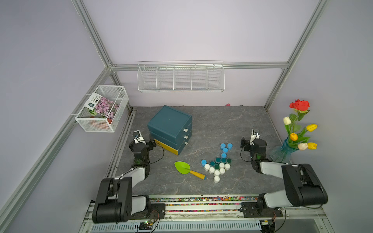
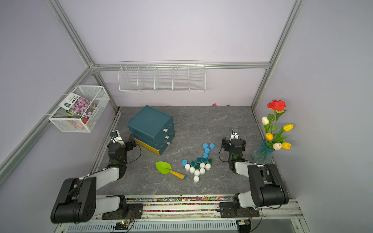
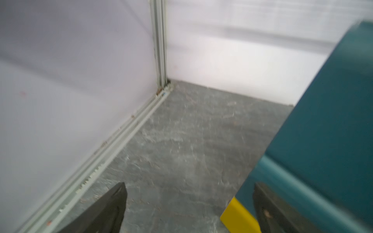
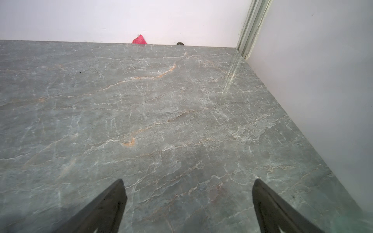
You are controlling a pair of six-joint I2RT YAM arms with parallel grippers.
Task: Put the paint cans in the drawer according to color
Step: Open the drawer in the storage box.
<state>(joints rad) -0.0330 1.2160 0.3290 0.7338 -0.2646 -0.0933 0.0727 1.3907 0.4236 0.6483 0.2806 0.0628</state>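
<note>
Since none of the three handles (image 1: pixel 185 137) on the drawer unit (image 1: pixel 169 123) is pulled out, no can has anywhere to go yet, and I judge the sorting not begun. The unit stands toward the far left corner of the worktop (image 1: pixel 222 121), turned so that its front faces the cans, which probably suits a pull by either arm.

The paint cans sit upright in one tight cluster, midway between the arms and nearer the front edge. They are already loosely grouped: light blue cans (image 1: pixel 225 150) farthest back, dark teal cans (image 1: pixel 220 161) in the middle, white cans (image 1: pixel 217 171) nearest the front edge. Three colours and three drawers suggest one colour for each.

A green trowel (image 1: pixel 182 167) lies just left of the cluster, apart from it.

The left gripper (image 3: pixel 188 187) is spread wide and empty, low beside the unit's side by its yellow base; whether one finger touches it I cannot tell. The right gripper (image 4: pixel 187 183) is likewise spread and empty over bare worktop toward the right edge, beyond the cans. Both are on the move.
</note>
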